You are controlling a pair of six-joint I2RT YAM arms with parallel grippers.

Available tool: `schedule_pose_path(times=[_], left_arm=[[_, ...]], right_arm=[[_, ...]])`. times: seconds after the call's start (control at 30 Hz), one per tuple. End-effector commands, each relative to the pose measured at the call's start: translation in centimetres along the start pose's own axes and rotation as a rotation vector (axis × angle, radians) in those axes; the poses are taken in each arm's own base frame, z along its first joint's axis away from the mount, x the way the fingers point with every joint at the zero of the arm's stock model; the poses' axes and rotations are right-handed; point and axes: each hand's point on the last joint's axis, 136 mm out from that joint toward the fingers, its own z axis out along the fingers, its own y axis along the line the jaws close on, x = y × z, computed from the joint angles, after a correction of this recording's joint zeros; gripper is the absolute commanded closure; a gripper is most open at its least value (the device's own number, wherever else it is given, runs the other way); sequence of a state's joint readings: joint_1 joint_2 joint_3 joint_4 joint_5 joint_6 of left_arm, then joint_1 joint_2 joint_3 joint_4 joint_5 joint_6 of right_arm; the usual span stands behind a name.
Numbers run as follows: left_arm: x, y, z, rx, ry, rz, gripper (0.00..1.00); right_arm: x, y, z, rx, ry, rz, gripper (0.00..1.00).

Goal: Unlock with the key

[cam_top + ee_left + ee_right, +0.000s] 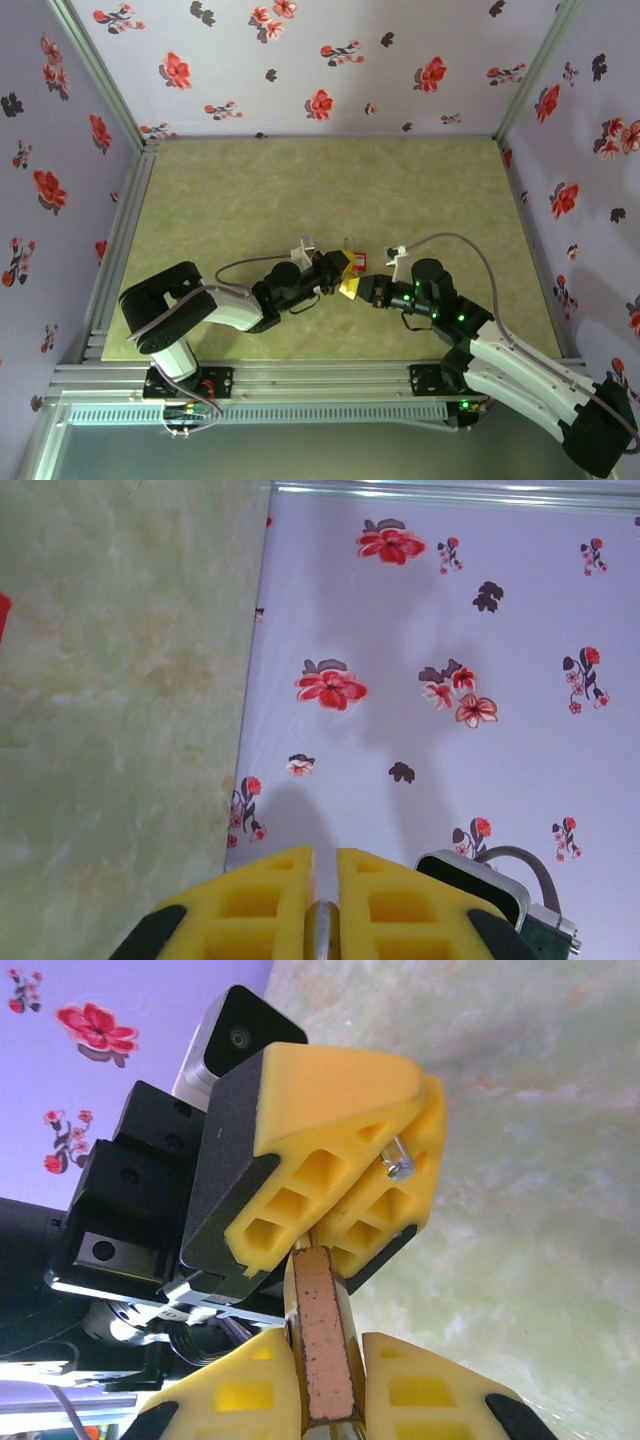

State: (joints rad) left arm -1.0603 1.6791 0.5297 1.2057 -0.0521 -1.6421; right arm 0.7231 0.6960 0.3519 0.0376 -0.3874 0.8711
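The brass padlock (325, 1345) is pinched by its body between the yellow fingers of my right gripper (327, 1335), which is shut on it. My left gripper (325, 852) is shut on the padlock's silver shackle (322, 930); its yellow fingers (330, 1100) meet the lock from above in the right wrist view, with the shackle's end (400, 1167) poking through. In the top view both grippers, left (347, 283) and right (368, 290), meet at mid table. The key (357, 262), with its red head, lies on the mat just behind them, held by neither.
The green mat (300, 200) is open towards the back and both sides. Floral walls (300, 60) enclose the table on three sides. The metal rail (300, 380) runs along the near edge by the arm bases.
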Motion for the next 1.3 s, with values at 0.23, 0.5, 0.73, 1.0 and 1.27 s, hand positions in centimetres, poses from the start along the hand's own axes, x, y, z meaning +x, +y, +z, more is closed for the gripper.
schedule_pose_path(times=[0.23,0.5,0.73,1.0,1.27], left_arm=[[0.2,-3.4,-0.7,0.081,-0.047,0.339,0.65],[-4.8,-4.3,-5.5,-0.019,-0.175,0.506,0.0],[-9.3,-2.6,-12.1,-0.321,-0.27,0.628,0.0],[-12.4,-4.2,-22.5,-0.492,-0.45,0.758,0.0],[-12.5,-4.9,-25.5,-0.577,-0.454,0.819,0.0]], right_arm=[[-1.6,1.8,-0.2,-0.036,-0.046,0.032,1.0],[-1.4,0.1,-0.6,0.104,-0.017,-0.042,1.0],[-2.1,-1.9,-0.3,0.366,0.107,-0.206,1.0],[-4.4,-3.7,3.9,0.796,0.278,-0.587,1.0],[-7.0,-5.5,9.6,1.188,0.31,-1.006,1.0]])
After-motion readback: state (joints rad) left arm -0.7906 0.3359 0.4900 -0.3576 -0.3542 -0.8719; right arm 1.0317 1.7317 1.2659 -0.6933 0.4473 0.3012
